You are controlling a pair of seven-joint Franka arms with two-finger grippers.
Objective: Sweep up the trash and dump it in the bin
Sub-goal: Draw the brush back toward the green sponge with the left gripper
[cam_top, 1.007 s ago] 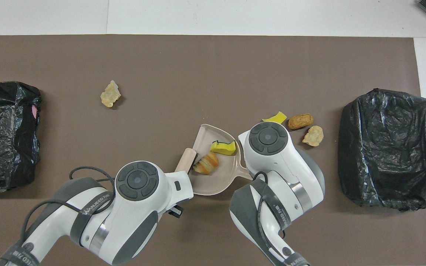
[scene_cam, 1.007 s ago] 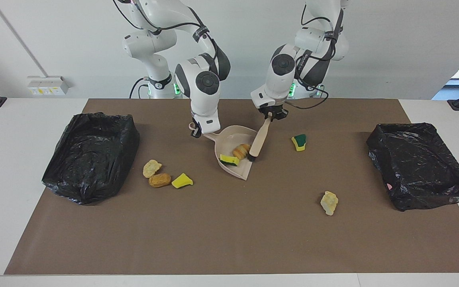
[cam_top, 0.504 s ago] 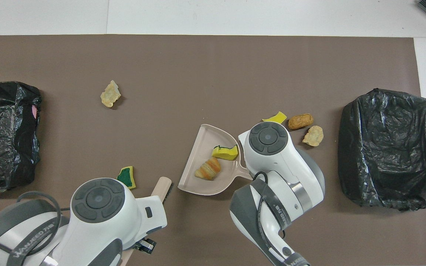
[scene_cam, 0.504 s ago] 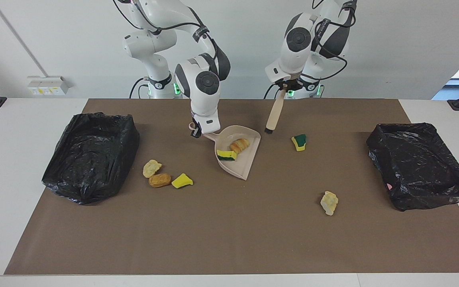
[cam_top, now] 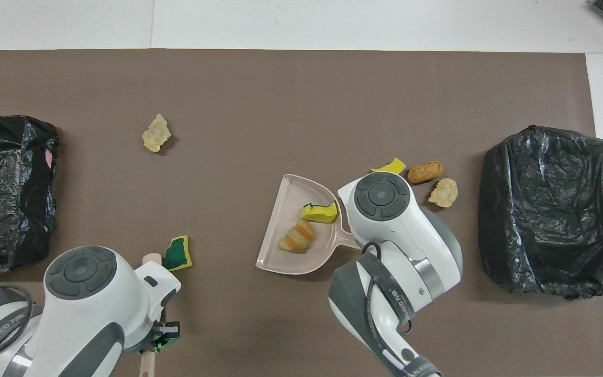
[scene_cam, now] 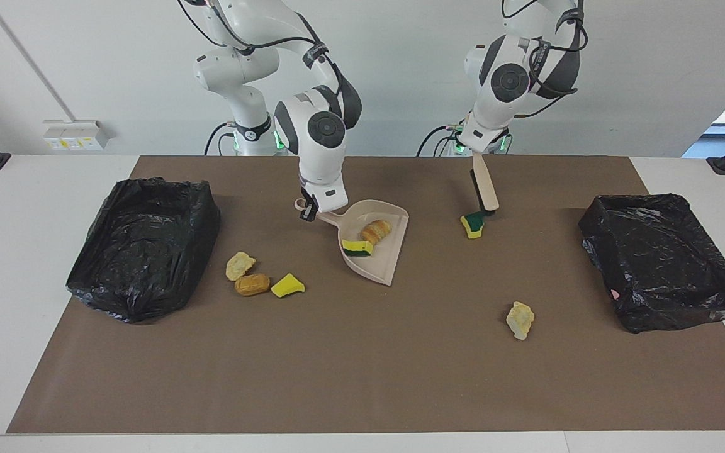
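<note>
The right gripper (scene_cam: 309, 212) pinches the beige plastic dustpan (scene_cam: 389, 255) handle, while the left gripper (scene_cam: 474, 151) clamps the beige brush (scene_cam: 484, 189) beside a green-yellow sponge scrap (scene_cam: 473, 224).

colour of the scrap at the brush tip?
Sponge scrap: green on yellow; clearest in overhead view.

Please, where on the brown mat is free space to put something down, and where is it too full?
Free: the wide strip of brown mat along the edge farthest from the robots, between the two black bins, bordered only by the pale scrap. Crowded: around the dustpan held by the right gripper, and the three scraps beside the bin at the right arm's end.
</note>
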